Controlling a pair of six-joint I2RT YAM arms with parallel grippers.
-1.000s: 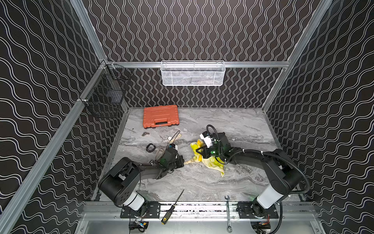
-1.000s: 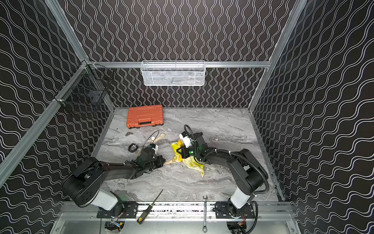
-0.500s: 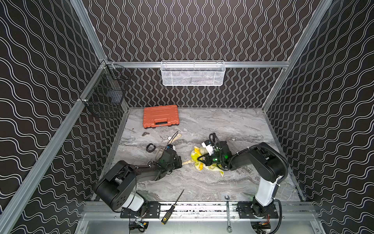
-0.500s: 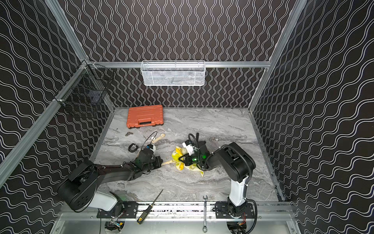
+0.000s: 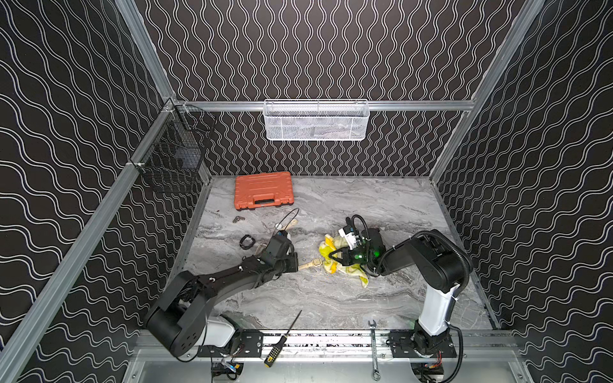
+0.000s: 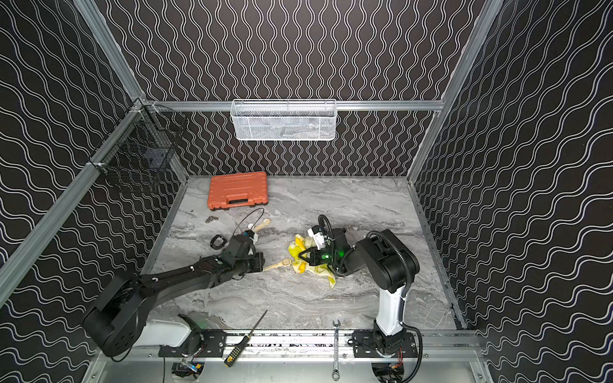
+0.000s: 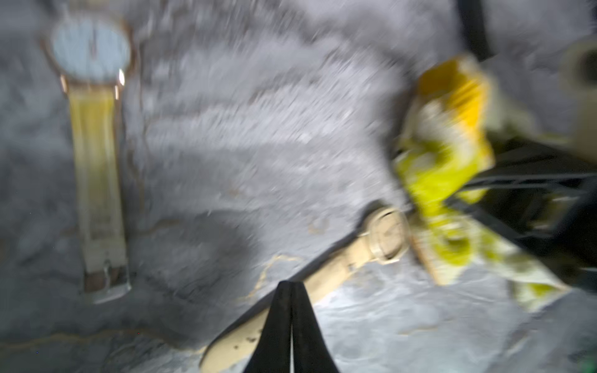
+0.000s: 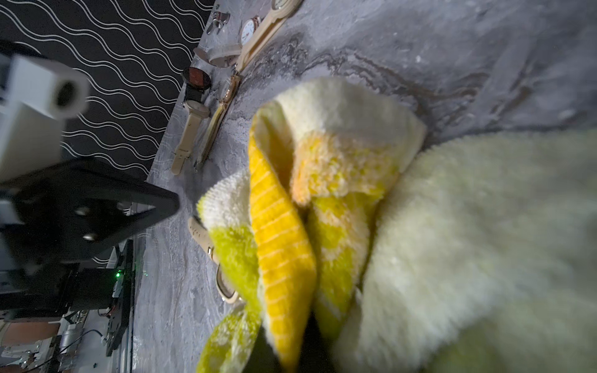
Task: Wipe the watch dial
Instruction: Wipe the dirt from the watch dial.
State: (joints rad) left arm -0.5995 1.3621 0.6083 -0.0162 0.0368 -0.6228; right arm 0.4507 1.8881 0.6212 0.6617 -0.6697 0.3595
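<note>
While closed, two end effectors (image 5: pixel 296 265) (image 5: pixel 332 257), one cloth (image 5: pixel 326 247)

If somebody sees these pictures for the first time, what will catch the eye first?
The bright yellow cloth, bunched in the shut right gripper in the middle of the grey table, stands out most. Right beside it lies a beige watch, with the shut left gripper at its strap. An orange case lies at the table's back left.

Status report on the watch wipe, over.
Left gripper shut, tips at the strap of the beige watch. Right gripper shut on yellow cloth, cloth beside the dial, dial showing. Other watches lie apart.
</note>
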